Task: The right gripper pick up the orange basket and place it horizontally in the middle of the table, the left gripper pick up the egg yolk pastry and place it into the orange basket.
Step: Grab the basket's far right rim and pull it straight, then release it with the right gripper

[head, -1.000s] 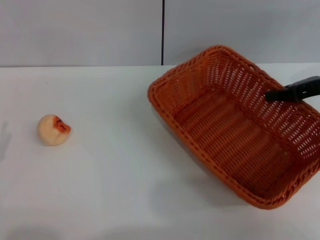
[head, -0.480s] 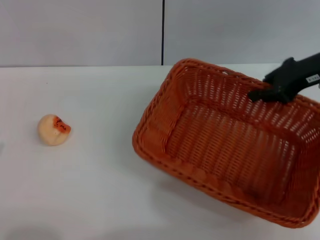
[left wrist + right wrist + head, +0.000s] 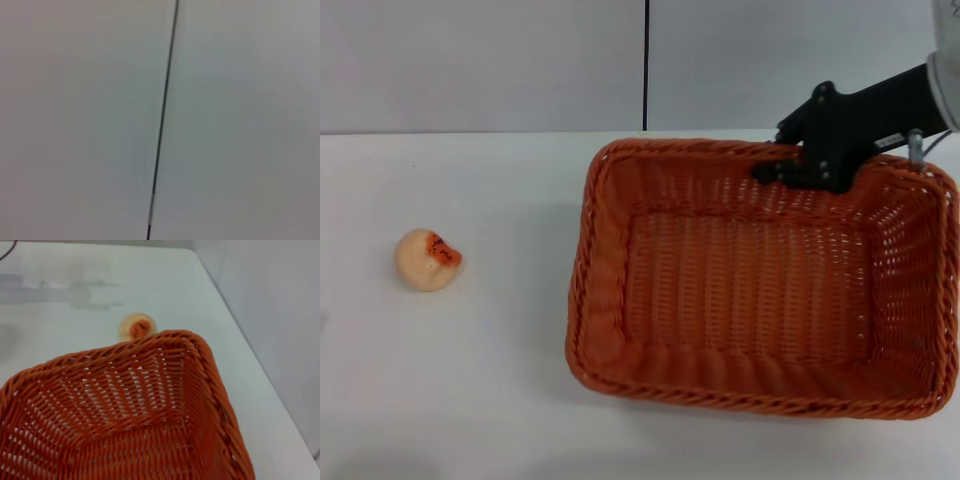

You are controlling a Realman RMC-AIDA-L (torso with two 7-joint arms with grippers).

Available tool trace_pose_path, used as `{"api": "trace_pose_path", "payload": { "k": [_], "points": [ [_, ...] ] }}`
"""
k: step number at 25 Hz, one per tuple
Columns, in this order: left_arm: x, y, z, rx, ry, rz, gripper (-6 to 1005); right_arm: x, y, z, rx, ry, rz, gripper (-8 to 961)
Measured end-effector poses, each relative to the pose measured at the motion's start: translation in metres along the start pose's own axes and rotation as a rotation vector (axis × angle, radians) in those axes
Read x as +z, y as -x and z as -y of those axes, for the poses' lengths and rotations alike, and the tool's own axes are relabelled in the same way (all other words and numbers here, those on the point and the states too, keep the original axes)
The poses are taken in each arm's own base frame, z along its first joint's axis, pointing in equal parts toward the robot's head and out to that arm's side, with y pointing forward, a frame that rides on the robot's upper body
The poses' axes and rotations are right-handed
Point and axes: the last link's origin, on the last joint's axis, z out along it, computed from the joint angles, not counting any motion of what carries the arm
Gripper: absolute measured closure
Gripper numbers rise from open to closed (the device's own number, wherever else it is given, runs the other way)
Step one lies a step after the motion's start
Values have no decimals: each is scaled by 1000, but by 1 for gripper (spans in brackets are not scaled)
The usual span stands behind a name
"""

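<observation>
- The orange basket (image 3: pixel 760 280) takes up the right-hand part of the table (image 3: pixel 490 360), its long sides running across the robot's front and its open mouth facing up.
- The right gripper (image 3: pixel 790 160) reaches in from beyond the basket's far right corner; its black fingers are clenched on the far rim of the basket, one finger lying inside the wall and the other outside it.
- Whether the basket's base rests flat on the table or hangs just off it, I cannot tell; a thin shadow shows under the near edge.
- Inside, the basket holds nothing but its own woven floor and slatted walls.
- The egg yolk pastry (image 3: pixel 427 259) sits on the table well to the left of the basket, apart from it, with its orange-red speckled patch turned toward the basket.
- From the right wrist view, the basket's (image 3: pixel 125 415) braided corner fills the lower part and the pastry (image 3: pixel 137 327) peeks just past the rim on the bare tabletop (image 3: pixel 75 270).
- The left gripper is nowhere to be seen from where I stand; its wrist view shows only a pale grey wall (image 3: pixel 240 120) with a dark seam (image 3: pixel 162 120) running down it.
- That same grey wall (image 3: pixel 480 60) backs the table behind the basket.
</observation>
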Motion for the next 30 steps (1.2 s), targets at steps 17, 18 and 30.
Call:
{"api": "trace_pose_path", "payload": {
  "k": [17, 18, 30],
  "points": [
    [-26, 1, -5, -14, -11, 23, 190, 50, 1, -5, -155, 11, -20, 756],
    [-26, 1, -5, -14, -11, 23, 190, 52, 1, -6, -157, 8, -22, 755],
    [-24, 2, -6, -16, 2, 25, 191, 62, -6, -10, -93, -19, -18, 745]
  ]
}}
